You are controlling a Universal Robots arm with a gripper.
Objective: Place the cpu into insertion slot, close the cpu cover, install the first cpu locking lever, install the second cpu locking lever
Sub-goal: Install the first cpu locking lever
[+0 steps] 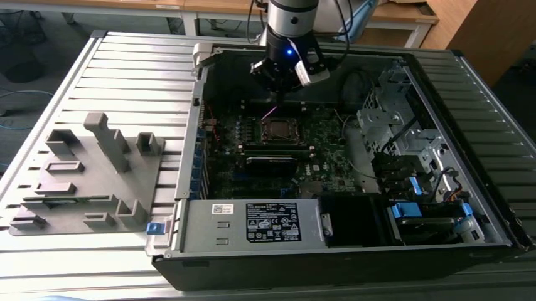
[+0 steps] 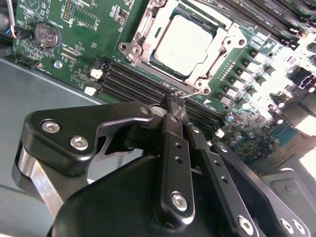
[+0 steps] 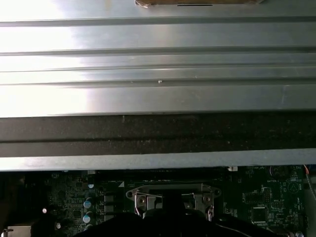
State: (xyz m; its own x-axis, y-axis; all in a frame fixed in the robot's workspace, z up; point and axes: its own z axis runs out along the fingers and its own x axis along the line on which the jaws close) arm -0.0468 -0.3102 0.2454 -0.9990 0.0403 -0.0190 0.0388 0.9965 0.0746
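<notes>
The ribbed silver metal desk is seen carrying an open black and grey computer case, with a grey moulded fixture tray laid just beside it on the exterior view's left. The arm is reached down into the case, and the black claw is held just above the small square insertion slot with its silvery rim on the green motherboard.

In the second wrist view, the small flat square cpu with its dull silver-beige face is found seated in the slot. The thin silvery cpu cover with its square window is laid flat down around it, so that the chip's face is framed by the plate.

The claw is clenched, its two black fingers brought together at the tips. Those tips are placed just beside the hooked end of a thin silvery wire locking lever at the socket's corner, over the long narrow black memory slots. Whether the wire is actually pinched cannot be told. A round silver coin battery is spotted well apart from the socket.
</notes>
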